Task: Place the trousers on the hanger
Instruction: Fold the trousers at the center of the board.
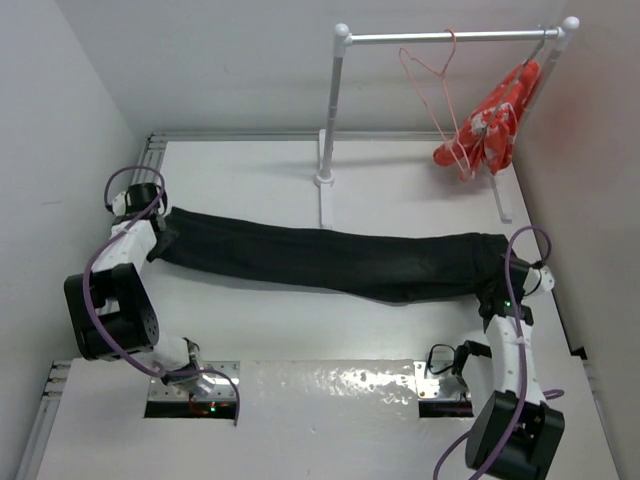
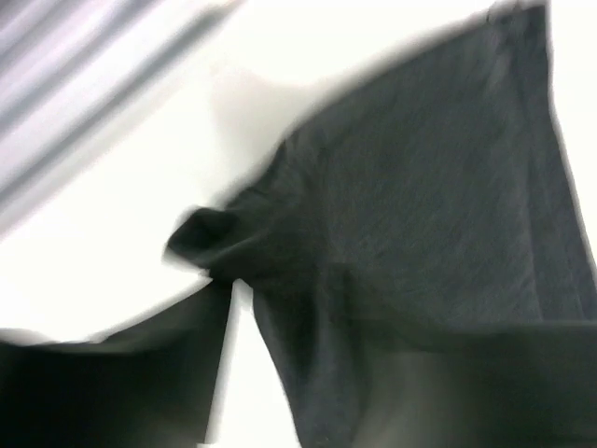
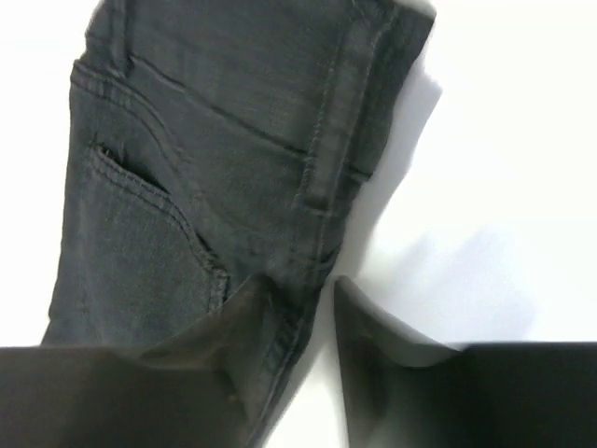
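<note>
Trousers [image 1: 330, 258]: laid flat, stretched left to right across frame centre.
Hanger [image 1: 443, 78]: hooked on rail [image 1: 450, 37], upper right.
Left gripper [image 1: 165, 228]: at left trouser end; view blurred, jaws part-open.
Right gripper [image 3: 300, 289]: jaws part-open, astride waistband edge.

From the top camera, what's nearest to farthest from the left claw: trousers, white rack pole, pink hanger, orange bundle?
From the left claw:
1. trousers, right at it.
2. rack pole, middle back.
3. hanger and orange bundle, far right on the rail; too close to call.
</note>
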